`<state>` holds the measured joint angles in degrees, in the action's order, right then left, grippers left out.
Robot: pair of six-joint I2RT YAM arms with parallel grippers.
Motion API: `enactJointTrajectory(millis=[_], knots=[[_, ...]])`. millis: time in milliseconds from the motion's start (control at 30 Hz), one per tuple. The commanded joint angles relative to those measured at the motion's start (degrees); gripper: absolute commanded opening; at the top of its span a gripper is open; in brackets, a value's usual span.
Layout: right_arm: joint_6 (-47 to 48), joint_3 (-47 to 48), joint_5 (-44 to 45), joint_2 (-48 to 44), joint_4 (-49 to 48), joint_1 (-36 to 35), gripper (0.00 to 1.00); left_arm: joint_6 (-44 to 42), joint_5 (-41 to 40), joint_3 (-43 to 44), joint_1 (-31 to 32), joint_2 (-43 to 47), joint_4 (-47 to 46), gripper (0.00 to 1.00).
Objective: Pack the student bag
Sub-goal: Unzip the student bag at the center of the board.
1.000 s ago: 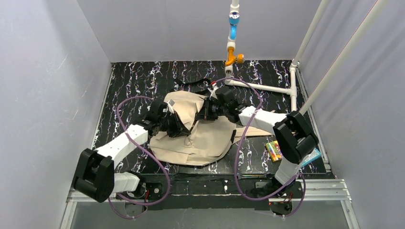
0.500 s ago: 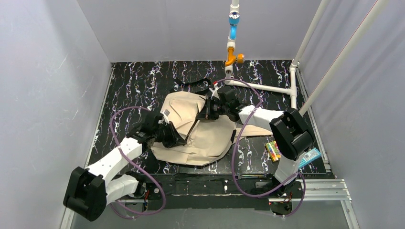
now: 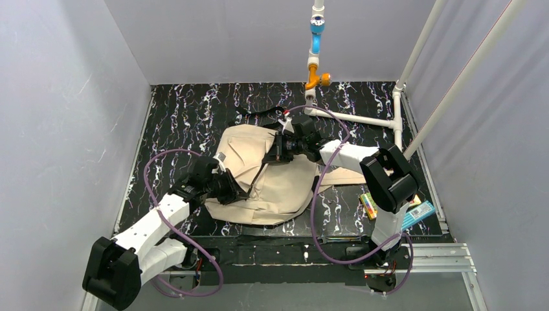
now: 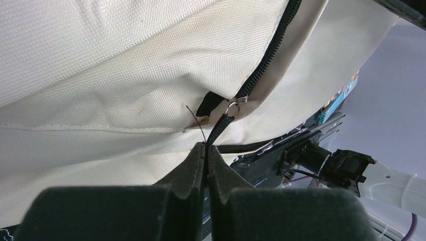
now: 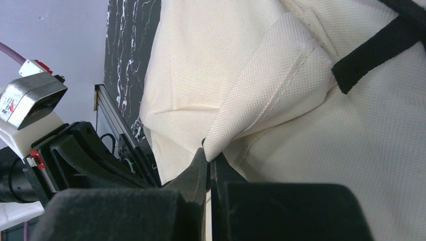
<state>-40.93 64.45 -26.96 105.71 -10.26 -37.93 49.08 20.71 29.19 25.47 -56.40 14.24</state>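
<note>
Drawn back, the left gripper [image 3: 238,190] now pinches the black zipper cord [image 4: 221,125] at the near-left edge of the large beige fabric backpack [image 3: 281,188] lying on the black marbled table [image 3: 181,110]. The right gripper [image 3: 270,155] stays clamped on a fabric fold [image 5: 251,100] at the backpack's far side. Print on the colourful books [image 3: 370,204] right of the backpack is too small to read.

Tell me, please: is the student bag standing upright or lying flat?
Lying flat. Seen from above, the student bag spreads its broad side across the black table, zipper line facing up.

Bent left arm [image 3: 155,220] reaching forward, left claw [image 4: 206,148] pinched closed, right arm [image 3: 349,153] folded leftward, right claw [image 5: 207,153] pinched closed
</note>
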Motion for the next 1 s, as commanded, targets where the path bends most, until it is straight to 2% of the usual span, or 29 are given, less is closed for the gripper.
enactJointTrajectory(millis=[0,33,67,167,267,433,567,700,767,967], knots=[[5.2,4.8,5.4,-0.3,-0.6,2.1,0.01,-1.6,-0.1,-1.9,0.7,0.8,9.4,0.00],[6.3,5.3,5.6,-0.2,0.6,2.0,0.05,-1.7,-0.6,-1.9,0.8,0.9,9.6,0.00],[7.2,5.9,5.6,0.0,1.9,2.0,0.14,-1.6,-0.5,-1.9,0.7,0.7,9.5,0.00],[8.8,7.1,5.7,-0.1,6.6,1.3,0.33,-1.6,1.6,-1.0,0.7,-0.8,7.9,0.00],[8.8,5.4,6.8,-2.5,8.5,-1.0,0.41,-1.2,3.0,0.0,0.7,-1.8,6.1,0.00],[6.3,1.5,11.4,-4.7,8.9,-5.8,0.43,-0.8,4.1,1.4,0.7,-1.2,5.4,0.00],[2.6,-1.7,12.8,-6.0,5.5,-7.9,0.38,0.1,4.6,1.2,0.7,-0.5,5.4,0.00],[-0.8,-3.8,12.3,-7.3,1.7,-8.2,0.19,0.2,3.8,0.7,0.7,-0.1,5.8,0.00],[-2.4,-5.0,12.2,-7.9,-0.2,-7.5,0.03,0.2,3.6,0.3,0.7,-0.3,6.0,0.00],[-13.0,-9.0,7.5,-6.2,-18.9,-2.6,0.01,0.8,3.6,-2.6,0.7,-0.3,5.9,0.00]])
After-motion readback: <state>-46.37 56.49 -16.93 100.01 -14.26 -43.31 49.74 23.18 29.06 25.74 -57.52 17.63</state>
